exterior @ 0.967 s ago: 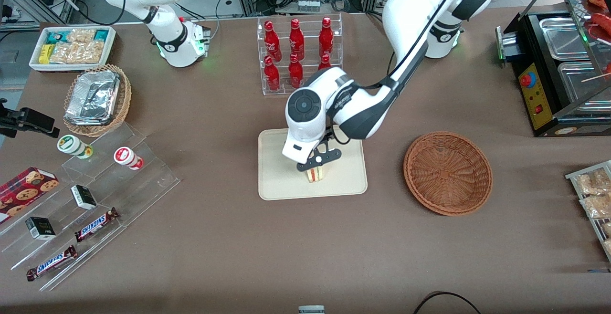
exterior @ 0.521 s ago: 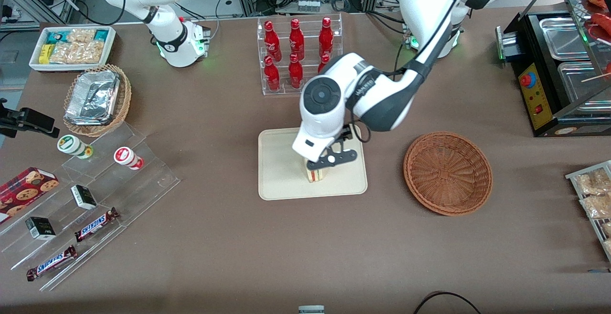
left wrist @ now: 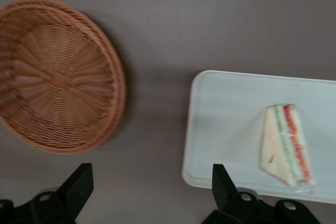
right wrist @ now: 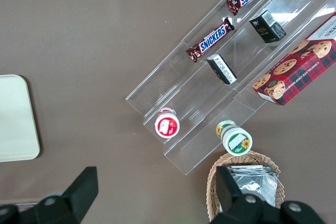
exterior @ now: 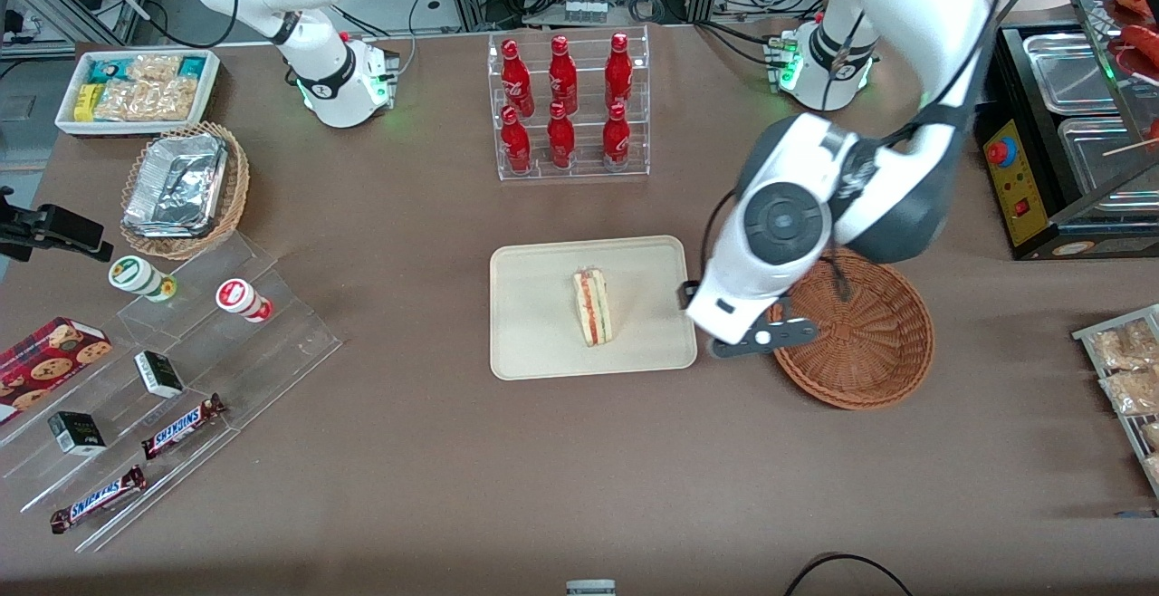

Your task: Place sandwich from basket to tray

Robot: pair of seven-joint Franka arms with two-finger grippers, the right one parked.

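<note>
The sandwich [exterior: 592, 308] is a pale wedge with red and green stripes. It lies on the cream tray [exterior: 534, 342] and also shows in the left wrist view [left wrist: 286, 144] on the tray [left wrist: 226, 124]. The reddish-brown woven basket [exterior: 860, 342] stands empty beside the tray, toward the working arm's end; it shows in the wrist view too [left wrist: 58, 77]. My left gripper [exterior: 756, 342] hangs above the table between tray and basket, over the basket's rim. Its fingers [left wrist: 77, 184] are spread wide with only bare table between them [left wrist: 151, 192].
A clear rack of red bottles [exterior: 566, 107] stands farther from the front camera than the tray. A black food warmer [exterior: 1059, 125] sits at the working arm's end. A clear stepped snack display [exterior: 163, 370], a tan foil basket [exterior: 186, 188] and a white snack bin [exterior: 136, 89] lie toward the parked arm's end.
My gripper has risen and swung from over the tray toward the basket. The sandwich stays on the tray.
</note>
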